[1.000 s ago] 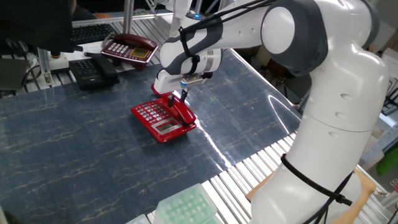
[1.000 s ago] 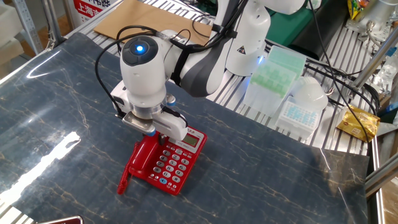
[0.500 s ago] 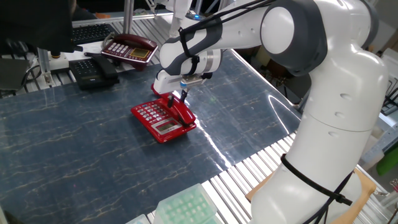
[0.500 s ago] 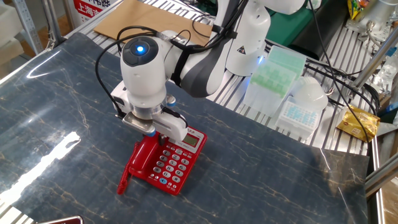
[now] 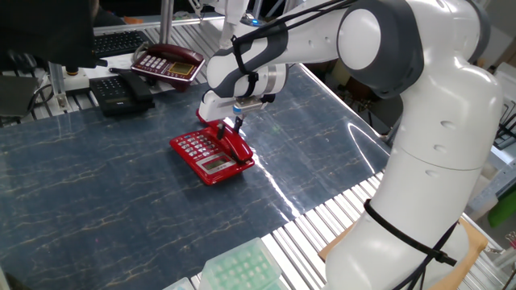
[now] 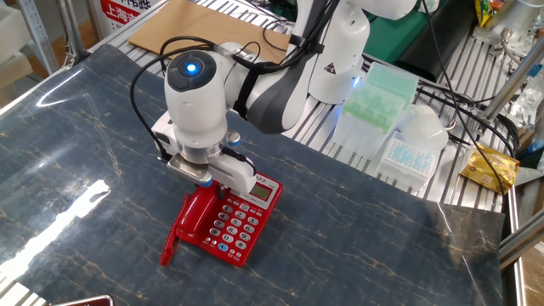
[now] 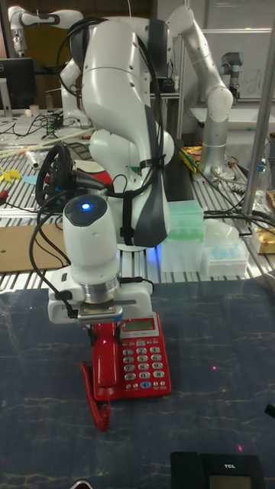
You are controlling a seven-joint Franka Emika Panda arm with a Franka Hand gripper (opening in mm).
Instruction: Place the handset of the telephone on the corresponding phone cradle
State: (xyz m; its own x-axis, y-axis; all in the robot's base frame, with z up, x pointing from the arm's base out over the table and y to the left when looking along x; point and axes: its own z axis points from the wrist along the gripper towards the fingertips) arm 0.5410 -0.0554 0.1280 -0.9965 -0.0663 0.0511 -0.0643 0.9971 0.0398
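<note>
The bright red telephone (image 5: 205, 155) (image 6: 242, 223) (image 7: 141, 359) stands on the dark marbled table, keypad up. Its red handset (image 5: 236, 143) (image 6: 194, 219) (image 7: 105, 361) lies along the keypad's side over the phone cradle, which it covers. The coiled red cord (image 7: 101, 405) trails off the handset's lower end. My gripper (image 5: 231, 125) (image 6: 204, 178) (image 7: 100, 317) sits right over the handset's display-side end, fingers straddling it. The fingertips press on the handset.
A maroon phone (image 5: 168, 63) and a black phone (image 5: 121, 93) sit at the table's far corner. Green tip racks (image 6: 374, 93) and a white box (image 6: 416, 144) stand beside the arm's base, cardboard (image 6: 195, 30) behind.
</note>
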